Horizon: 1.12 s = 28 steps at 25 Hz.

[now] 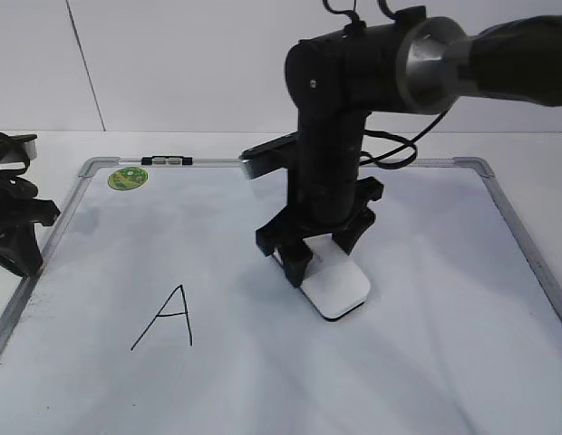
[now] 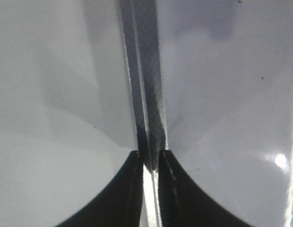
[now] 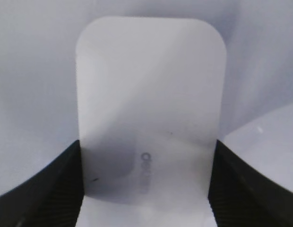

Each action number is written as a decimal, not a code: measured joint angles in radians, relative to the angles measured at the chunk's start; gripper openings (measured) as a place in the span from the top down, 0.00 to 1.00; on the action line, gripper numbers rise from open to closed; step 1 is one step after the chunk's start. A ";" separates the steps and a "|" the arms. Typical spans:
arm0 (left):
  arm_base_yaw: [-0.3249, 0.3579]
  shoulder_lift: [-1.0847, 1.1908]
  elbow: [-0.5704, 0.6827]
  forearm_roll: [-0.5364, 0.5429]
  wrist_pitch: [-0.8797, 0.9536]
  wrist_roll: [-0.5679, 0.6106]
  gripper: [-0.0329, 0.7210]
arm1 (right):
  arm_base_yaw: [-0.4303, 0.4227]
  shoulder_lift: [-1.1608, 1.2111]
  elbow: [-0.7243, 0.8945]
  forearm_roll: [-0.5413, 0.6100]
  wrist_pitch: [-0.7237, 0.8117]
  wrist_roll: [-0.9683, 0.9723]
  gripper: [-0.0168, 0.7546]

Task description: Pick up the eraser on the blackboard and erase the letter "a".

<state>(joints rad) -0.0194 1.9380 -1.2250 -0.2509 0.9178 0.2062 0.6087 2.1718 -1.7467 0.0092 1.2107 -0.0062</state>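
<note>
Right tool standing over middle of blackboard, fingers pressing both long sides of eraser, gripping it. Eraser lying flat on board, right of capital "A". Left tool sitting at board's left frame edge, fingers nearly closed, narrow gap, holding nothing.

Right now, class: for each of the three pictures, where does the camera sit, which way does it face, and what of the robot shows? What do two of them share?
Exterior view: in front, slanting down over the blackboard; shows the right arm, its claw on the eraser, and the capital A.
Left wrist view: on the left arm, facing down at the board's frame edge; left claw tips nearly together.
Right wrist view: on the right arm, facing down at the eraser between the claw fingers.
Shared: exterior and right wrist views both show the eraser.
</note>
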 joint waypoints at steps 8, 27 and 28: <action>0.000 0.002 0.000 -0.002 0.000 0.000 0.84 | 0.095 0.003 0.000 0.034 -0.002 -0.033 0.24; 0.002 0.002 0.000 -0.004 0.002 0.000 0.84 | -0.241 -0.104 0.002 -0.073 0.006 0.037 0.24; 0.002 0.002 0.000 -0.004 0.002 0.000 0.84 | -0.249 -0.127 0.004 -0.073 0.006 0.037 0.24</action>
<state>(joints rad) -0.0176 1.9402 -1.2250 -0.2545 0.9201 0.2066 0.3601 2.0448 -1.7424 -0.0637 1.2170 0.0310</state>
